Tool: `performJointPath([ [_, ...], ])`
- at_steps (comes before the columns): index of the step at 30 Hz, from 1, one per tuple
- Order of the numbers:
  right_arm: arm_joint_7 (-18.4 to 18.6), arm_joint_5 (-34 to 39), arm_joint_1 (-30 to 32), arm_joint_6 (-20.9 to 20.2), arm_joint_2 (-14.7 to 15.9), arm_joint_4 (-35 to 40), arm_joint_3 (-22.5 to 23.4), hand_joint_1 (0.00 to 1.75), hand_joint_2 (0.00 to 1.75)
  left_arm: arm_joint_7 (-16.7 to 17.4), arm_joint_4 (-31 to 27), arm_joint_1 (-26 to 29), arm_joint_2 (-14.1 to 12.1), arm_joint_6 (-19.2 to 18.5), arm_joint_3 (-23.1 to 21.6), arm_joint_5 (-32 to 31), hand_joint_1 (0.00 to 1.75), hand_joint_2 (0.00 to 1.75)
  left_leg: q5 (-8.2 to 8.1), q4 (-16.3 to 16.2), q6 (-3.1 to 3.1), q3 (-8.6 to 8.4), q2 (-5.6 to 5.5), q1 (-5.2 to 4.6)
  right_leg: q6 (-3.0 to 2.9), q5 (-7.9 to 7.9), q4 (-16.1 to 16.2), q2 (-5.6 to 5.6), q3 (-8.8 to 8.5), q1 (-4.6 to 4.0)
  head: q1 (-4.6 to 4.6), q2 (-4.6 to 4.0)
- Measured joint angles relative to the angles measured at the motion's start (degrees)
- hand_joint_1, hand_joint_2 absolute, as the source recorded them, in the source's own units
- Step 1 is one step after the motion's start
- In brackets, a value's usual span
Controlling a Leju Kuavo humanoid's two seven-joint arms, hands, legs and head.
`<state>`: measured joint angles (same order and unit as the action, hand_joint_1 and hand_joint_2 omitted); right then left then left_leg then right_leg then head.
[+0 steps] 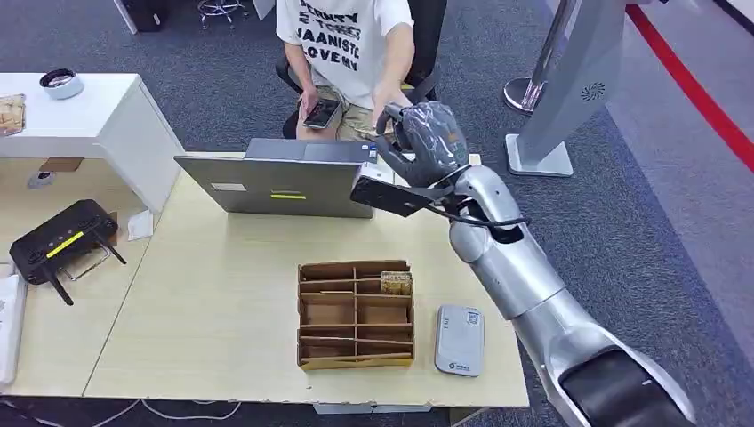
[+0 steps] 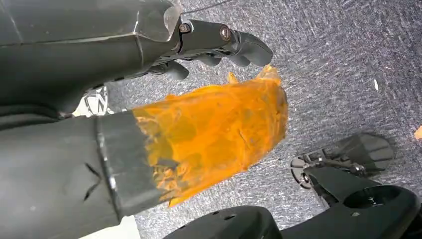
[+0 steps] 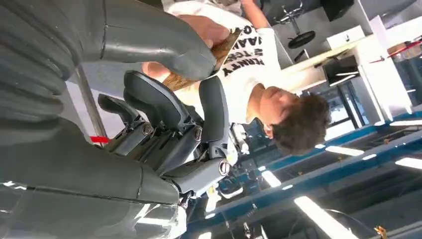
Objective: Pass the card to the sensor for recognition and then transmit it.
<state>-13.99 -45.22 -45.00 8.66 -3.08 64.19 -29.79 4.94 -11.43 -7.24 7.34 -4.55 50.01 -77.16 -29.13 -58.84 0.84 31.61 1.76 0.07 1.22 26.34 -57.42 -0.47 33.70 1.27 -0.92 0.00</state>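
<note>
Right hand (image 1: 425, 140) raised, pinching card (image 3: 199, 62) w/ thumb.

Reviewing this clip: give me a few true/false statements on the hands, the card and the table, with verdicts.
1. The right hand holds a brown wooden-looking card out toward the seated person. True.
2. The grey rectangular sensor pad sits inside the brown cardboard divider tray. False: it lies on the table beside the tray.
3. The person's hand touches the card. True.
4. The grey laptop lies on the floor. False: it stands on the table.
</note>
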Motion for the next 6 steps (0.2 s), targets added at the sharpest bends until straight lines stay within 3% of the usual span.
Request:
performJointPath([
  [1, 0.0, 0.0, 0.0, 0.0, 0.0, -0.2, 0.0, 0.91, 1.75, 0.0, 0.0, 0.0, 0.0, 0.0, 0.0, 0.0, 0.0, 0.0, 0.0, 0.0, 0.0, 0.0, 0.0, 0.0, 0.0, 0.0, 0.0, 0.0, 0.0, 0.0, -0.02, 0.0],
  [2, 0.0, -0.2, 0.0, 0.0, 0.0, -0.5, 0.0, 0.0, 1.75, 0.0, 0.0, 0.0, 0.0, 0.0, 0.0, 0.0, 0.0, 0.0, 0.0, 0.0, 0.0, 0.0, 0.0, 0.0, 0.0, 0.0, 0.0, 0.0, 0.0, 0.0, 0.0, 0.0],
  [4, 0.0, -0.3, 0.0, 0.0, 0.0, -0.9, 0.0, 0.0, 1.75, 0.0, 0.0, 0.0, 0.0, -0.1, 0.0, 0.0, 0.0, 0.0, 0.0, 0.0, 0.0, -0.01, 0.01, 0.0, 0.0, 0.0, 0.0, 0.01, 0.0, 0.0, 0.02, 0.0],
  [5, -0.1, -0.2, 0.0, -0.1, 0.0, -0.9, -0.1, 0.0, 0.0, 0.0, 0.0, 0.0, 0.0, -0.1, 0.0, 0.0, 0.0, 0.0, 0.0, 0.0, 0.0, 0.0, 0.0, 0.0, 0.0, 0.0, 0.0, 0.01, 0.0, -0.01, 0.0, 0.0],
  [6, -0.5, 0.2, 0.0, -0.5, 0.0, -1.1, -0.1, 0.0, 0.0, 0.0, 0.0, 0.0, 0.0, -0.1, 0.0, 0.0, 0.0, 0.0, 0.0, 0.0, 0.0, 0.0, 0.0, 0.0, 0.0, 0.0, 0.0, 0.0, 0.0, -0.01, 0.0, 0.0],
])
